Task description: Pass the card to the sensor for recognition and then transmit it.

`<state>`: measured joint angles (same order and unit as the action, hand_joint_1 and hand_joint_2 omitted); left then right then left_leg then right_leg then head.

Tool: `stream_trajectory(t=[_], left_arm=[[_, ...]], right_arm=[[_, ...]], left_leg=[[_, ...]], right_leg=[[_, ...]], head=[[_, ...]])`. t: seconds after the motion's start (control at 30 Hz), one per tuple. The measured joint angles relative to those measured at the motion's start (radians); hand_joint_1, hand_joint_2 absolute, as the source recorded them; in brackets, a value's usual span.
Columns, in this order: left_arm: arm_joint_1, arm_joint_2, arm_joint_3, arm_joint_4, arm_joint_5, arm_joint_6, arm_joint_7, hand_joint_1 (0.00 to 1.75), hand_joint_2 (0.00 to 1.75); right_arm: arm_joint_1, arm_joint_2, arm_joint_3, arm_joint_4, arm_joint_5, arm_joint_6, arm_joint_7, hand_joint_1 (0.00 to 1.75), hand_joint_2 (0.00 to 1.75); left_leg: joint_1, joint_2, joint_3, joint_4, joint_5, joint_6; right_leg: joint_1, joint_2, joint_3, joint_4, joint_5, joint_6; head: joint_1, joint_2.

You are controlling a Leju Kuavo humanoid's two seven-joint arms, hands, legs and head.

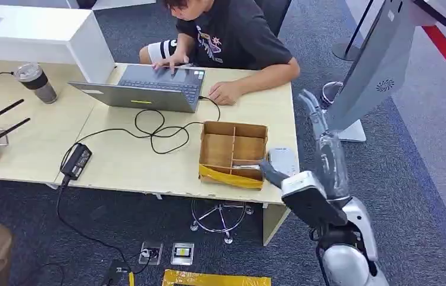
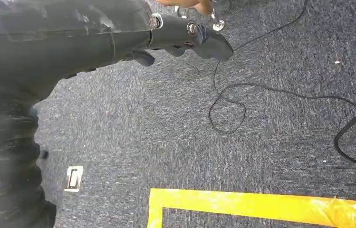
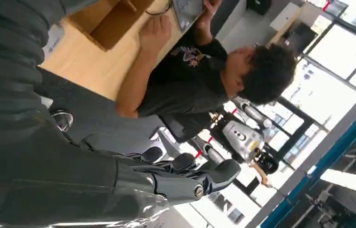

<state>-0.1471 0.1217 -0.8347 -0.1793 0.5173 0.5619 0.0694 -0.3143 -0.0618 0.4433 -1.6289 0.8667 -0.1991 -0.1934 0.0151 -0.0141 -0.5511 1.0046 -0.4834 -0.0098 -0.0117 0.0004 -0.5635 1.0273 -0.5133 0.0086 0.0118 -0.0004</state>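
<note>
My right hand (image 1: 311, 106) is raised off the worktop's (image 1: 149, 161) right edge, fingers loosely apart and holding nothing. The card (image 1: 282, 159) lies flat on the worktop's front right corner, just beside the cardboard divider box (image 1: 234, 154), well below that hand. My left hand (image 2: 185, 40) hangs over carpet, fingers loose, holding nothing.

- My right hand (image 1: 311, 104) is raised off the surface's (image 1: 131, 161) right end, just beside the tilted grey kiosk panel (image 1: 375, 65), which closes off that side.
- Between my hand and the divided cardboard box (image 1: 234, 154) lies the white card.
- The person's forearm (image 1: 250, 83) rests behind the box.
- A looping black cable (image 1: 155, 128) and laptop (image 1: 149, 86) crowd the middle.
</note>
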Motion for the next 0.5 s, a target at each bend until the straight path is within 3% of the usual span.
stream_trajectory(t=[0.27,0.5], left_arm=[[-0.010,-0.001,0.000,0.000,-0.005,-0.002,-0.004,0.00,1.75],[-0.029,-0.002,0.000,0.000,-0.021,-0.005,0.001,0.00,1.75]], right_arm=[[-0.021,0.019,0.070,0.085,0.067,-0.021,0.026,0.00,1.75],[-0.074,0.037,0.102,0.173,0.176,-0.029,0.091,0.00,1.75]], left_leg=[[0.000,0.000,0.000,0.000,0.000,0.000],[0.000,0.000,0.000,0.000,0.000,0.000]], right_leg=[[0.000,0.000,0.000,0.000,0.000,0.000],[0.000,0.000,0.000,0.000,0.000,0.000]], head=[[0.000,0.000],[0.000,0.000]])
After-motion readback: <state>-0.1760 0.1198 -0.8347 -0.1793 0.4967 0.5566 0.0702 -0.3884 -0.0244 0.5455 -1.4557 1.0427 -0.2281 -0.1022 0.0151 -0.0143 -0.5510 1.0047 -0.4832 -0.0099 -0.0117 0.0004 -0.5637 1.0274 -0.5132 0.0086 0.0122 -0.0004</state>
